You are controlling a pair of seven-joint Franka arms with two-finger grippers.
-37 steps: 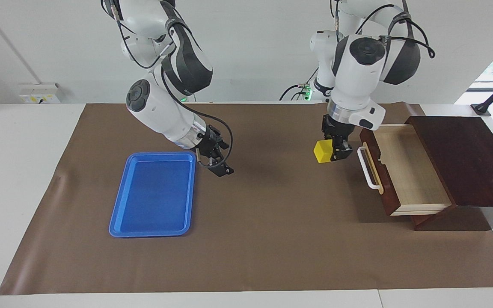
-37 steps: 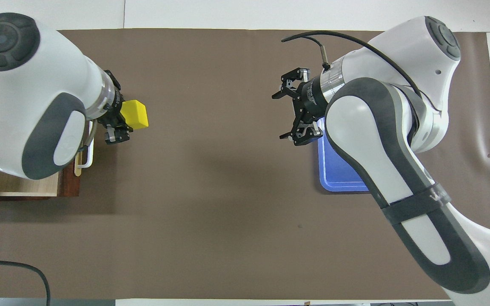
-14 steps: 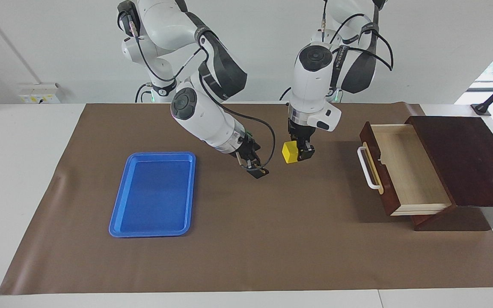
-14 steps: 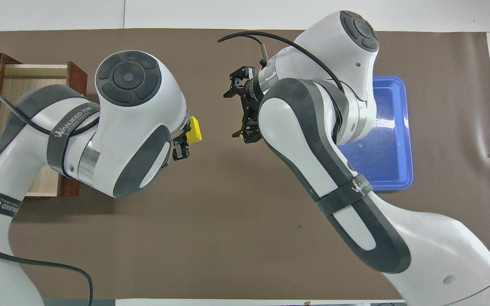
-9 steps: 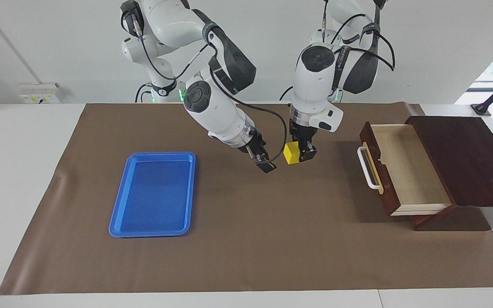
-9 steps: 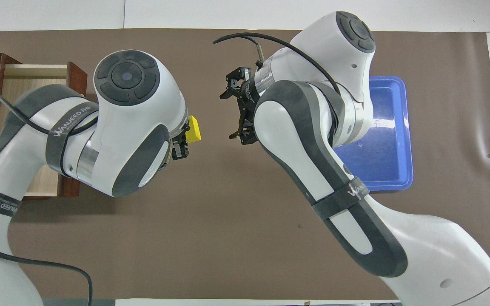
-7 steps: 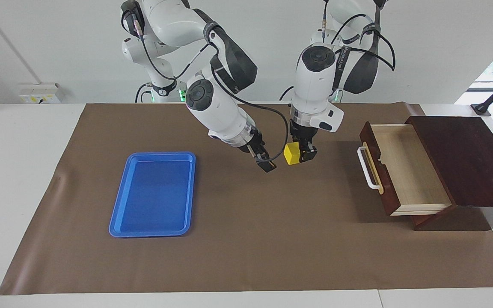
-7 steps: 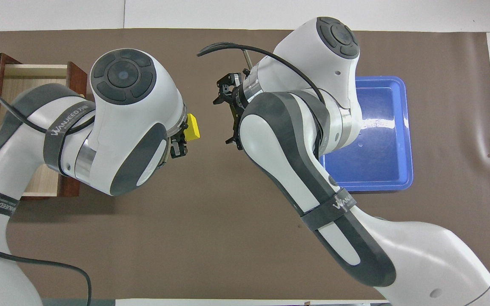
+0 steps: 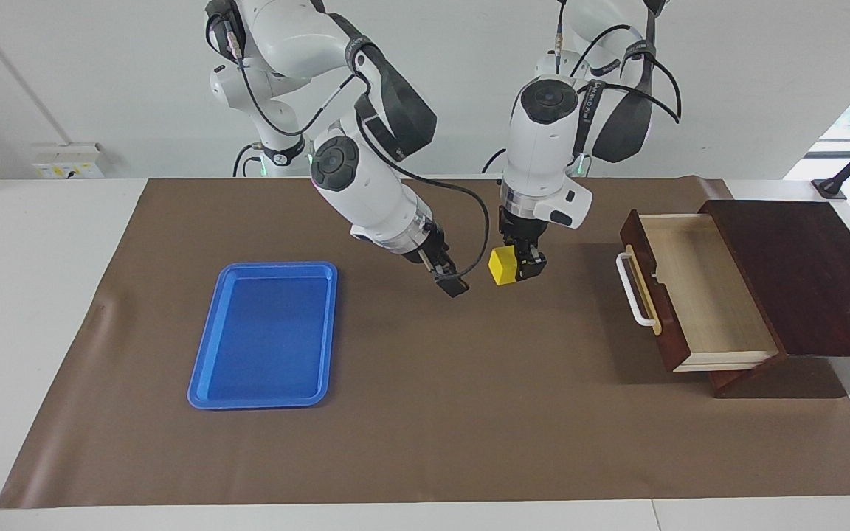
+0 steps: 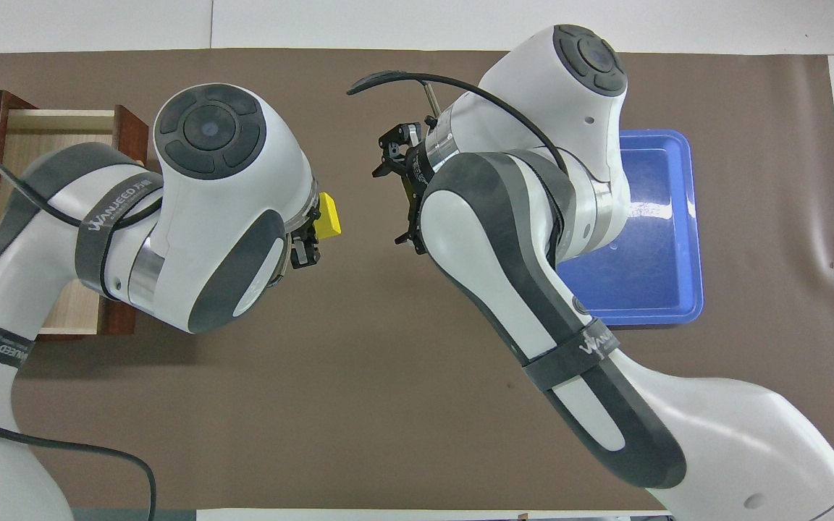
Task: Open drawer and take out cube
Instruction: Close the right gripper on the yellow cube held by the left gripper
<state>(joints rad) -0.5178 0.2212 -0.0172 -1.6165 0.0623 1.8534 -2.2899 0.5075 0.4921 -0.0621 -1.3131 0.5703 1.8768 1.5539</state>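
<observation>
The yellow cube [image 9: 502,265] [image 10: 329,215] hangs a little above the brown mat at mid-table, with my left gripper [image 9: 516,266] [image 10: 313,235] shut on it from above. My right gripper [image 9: 452,285] [image 10: 392,205] is open and tilted, level with the cube and a short gap away from it on the tray's side, not touching it. The drawer [image 9: 698,295] [image 10: 48,137] stands pulled out of its dark wooden box at the left arm's end of the table. Its pale inside is bare, and its white handle [image 9: 633,291] faces the middle of the table.
A flat blue tray [image 9: 211,361] [image 10: 681,217] with nothing in it lies on the mat toward the right arm's end. The brown mat [image 9: 469,413] covers most of the white table. Both arms lean in over the middle.
My left gripper carried the cube from beside the drawer to mid-table and now holds still. My right gripper came from the tray toward the cube, then drew back slightly.
</observation>
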